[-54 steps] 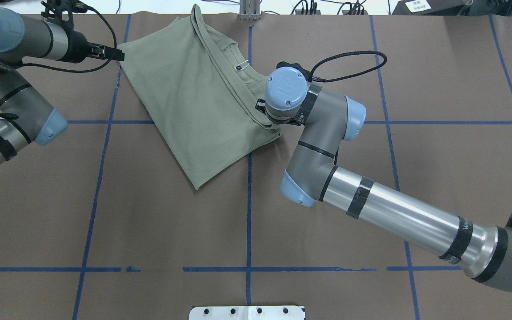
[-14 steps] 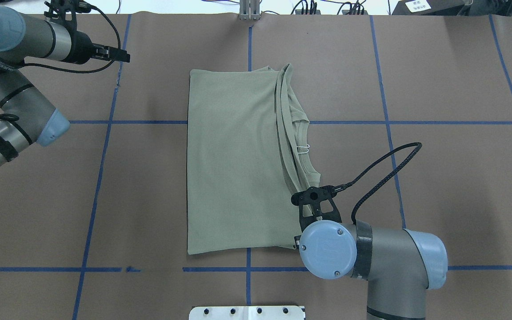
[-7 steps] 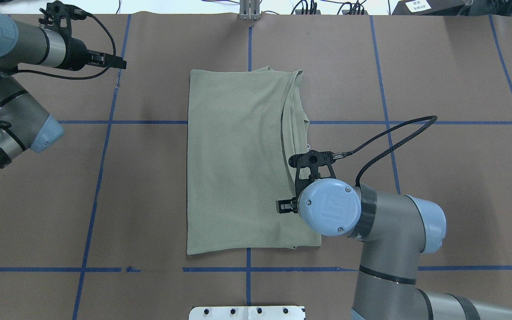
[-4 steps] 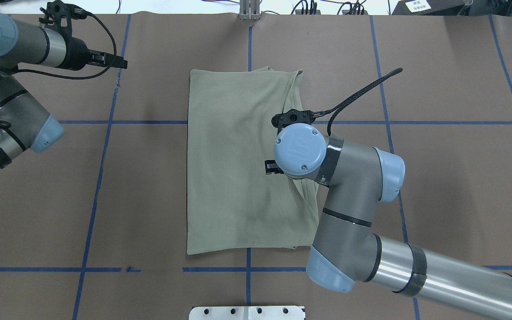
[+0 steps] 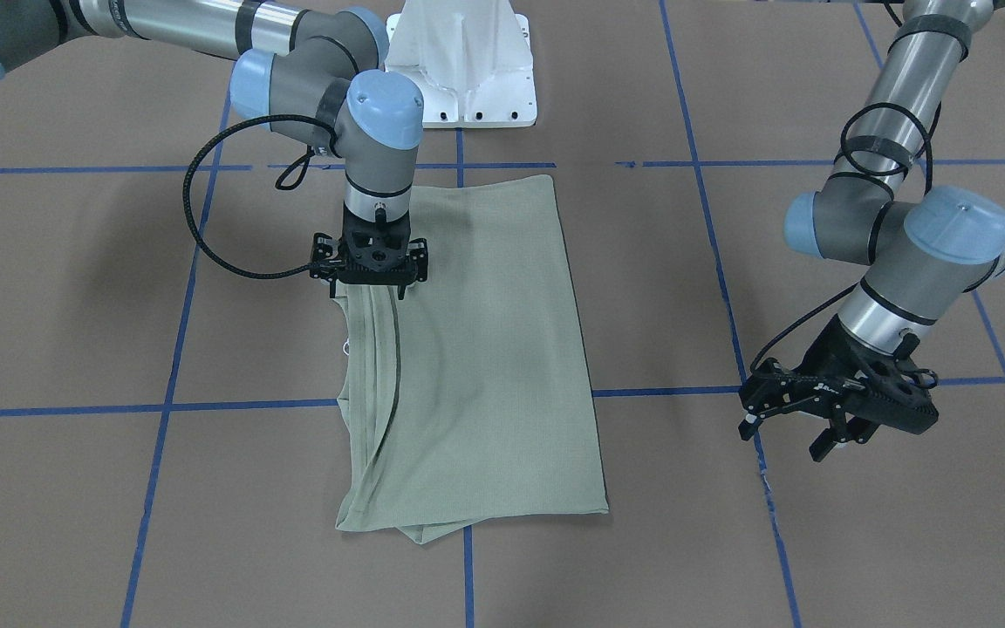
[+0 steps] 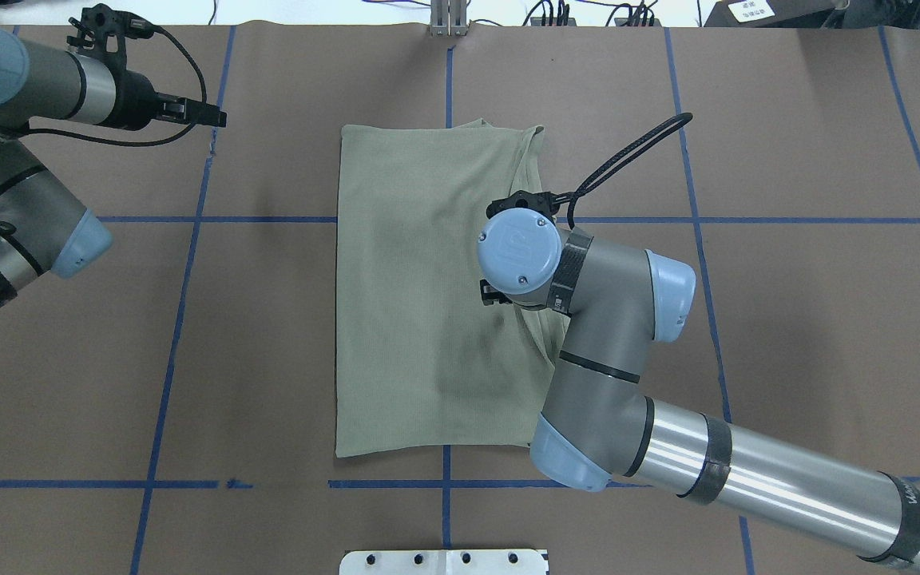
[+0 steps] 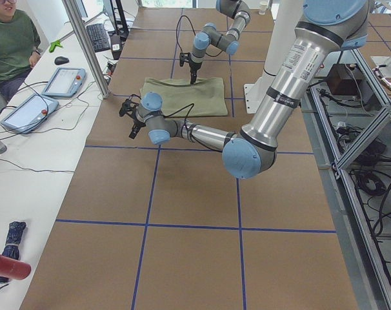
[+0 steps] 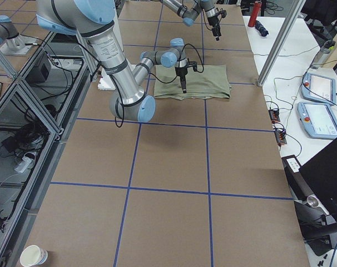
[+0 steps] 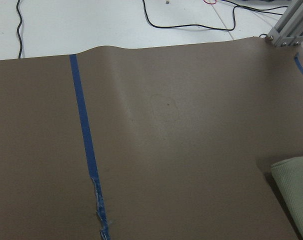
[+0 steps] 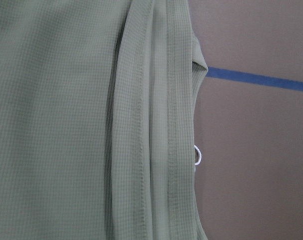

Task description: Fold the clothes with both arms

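Note:
The clothes are one sage-green shirt, folded into a tall rectangle at the table's middle. Its layered hems and neck run down the edge on my right, filling the right wrist view, with a white loop peeking out. My right gripper points straight down onto that layered edge near its middle, its tips apart, so it looks open and holds nothing. From overhead its wrist hides it. My left gripper hovers open over bare table far to the shirt's left. Its camera catches only a shirt corner.
Blue tape lines grid the brown table cover. The white base pedestal stands at the robot's edge. A metal post and cables sit at the far edge. A person and tablets are beyond the table's far edge.
The right gripper dragged the shirt from the far left to the centre, squared it, let go, then moved up its right edge. The left arm barely moved.

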`<state>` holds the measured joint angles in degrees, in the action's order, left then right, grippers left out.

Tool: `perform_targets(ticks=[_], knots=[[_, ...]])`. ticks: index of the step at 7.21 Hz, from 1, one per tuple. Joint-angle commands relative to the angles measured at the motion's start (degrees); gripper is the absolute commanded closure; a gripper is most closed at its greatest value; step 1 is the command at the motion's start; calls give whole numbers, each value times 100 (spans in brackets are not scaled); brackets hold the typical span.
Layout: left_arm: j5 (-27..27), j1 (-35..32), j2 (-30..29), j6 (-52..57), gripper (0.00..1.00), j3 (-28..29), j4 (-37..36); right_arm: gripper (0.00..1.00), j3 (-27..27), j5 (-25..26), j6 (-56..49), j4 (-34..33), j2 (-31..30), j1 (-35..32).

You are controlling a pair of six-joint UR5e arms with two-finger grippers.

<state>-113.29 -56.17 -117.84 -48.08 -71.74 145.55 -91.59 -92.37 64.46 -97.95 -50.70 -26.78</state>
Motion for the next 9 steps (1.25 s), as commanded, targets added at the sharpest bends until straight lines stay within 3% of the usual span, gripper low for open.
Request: perform_targets(ticks=[1, 4, 9], knots=[[0, 1, 6, 0, 0, -7, 0, 0, 115, 0, -4, -13, -1, 33], [0, 1, 6, 0, 0, -7, 0, 0, 115, -9, -213, -74, -88, 15], [0, 1, 6, 0, 0, -68, 0, 0, -122, -141, -1268, -58, -651, -652]])
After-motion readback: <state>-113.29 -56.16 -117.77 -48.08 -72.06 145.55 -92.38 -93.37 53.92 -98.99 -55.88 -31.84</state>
